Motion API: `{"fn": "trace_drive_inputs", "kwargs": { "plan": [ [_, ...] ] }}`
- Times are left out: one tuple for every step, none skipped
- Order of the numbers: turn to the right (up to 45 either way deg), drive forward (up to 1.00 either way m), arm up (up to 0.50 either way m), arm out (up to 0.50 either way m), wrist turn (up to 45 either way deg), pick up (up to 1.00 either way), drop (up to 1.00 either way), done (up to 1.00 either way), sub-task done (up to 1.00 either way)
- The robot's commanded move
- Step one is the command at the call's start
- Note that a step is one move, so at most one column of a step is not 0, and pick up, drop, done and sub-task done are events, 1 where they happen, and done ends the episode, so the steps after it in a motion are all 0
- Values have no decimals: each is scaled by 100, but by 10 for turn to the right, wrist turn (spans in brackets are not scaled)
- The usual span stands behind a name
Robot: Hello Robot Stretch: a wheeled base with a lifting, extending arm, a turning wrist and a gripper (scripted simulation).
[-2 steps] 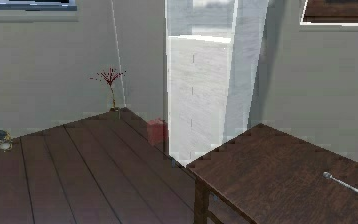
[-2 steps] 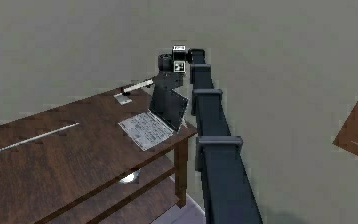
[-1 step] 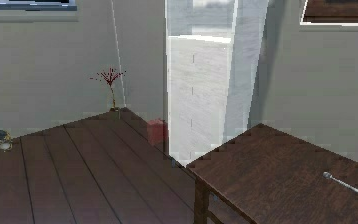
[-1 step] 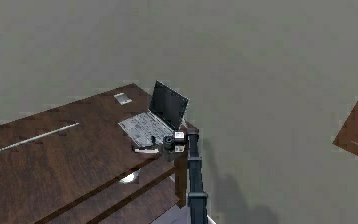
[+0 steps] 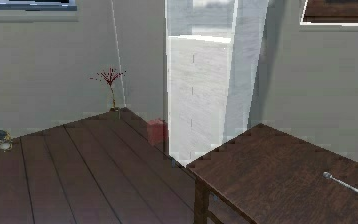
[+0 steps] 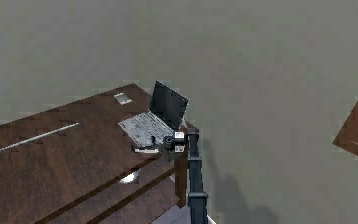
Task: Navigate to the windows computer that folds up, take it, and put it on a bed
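Dark wooden table [image 5: 277, 165] at lower right, thin silvery rod [image 5: 347, 185] on it; red box [image 5: 158, 131] and spindly plant [image 5: 109, 80] beyond.

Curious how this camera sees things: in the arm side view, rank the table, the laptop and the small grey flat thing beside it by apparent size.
Wooden table, by far the largest.
Open laptop, next.
Small grey flat item, smallest, though it lies somewhat farther from the camera.
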Motion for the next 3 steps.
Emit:
{"fn": "trace_drive_inputs", "kwargs": {
  "plan": [
    [0, 0, 10, 0, 0, 0, 0, 0, 0],
    [0, 0, 24, 0, 0, 0, 0, 0, 0],
    [0, 0, 0, 0, -450, 0, 0, 0, 0]
  ]
}}
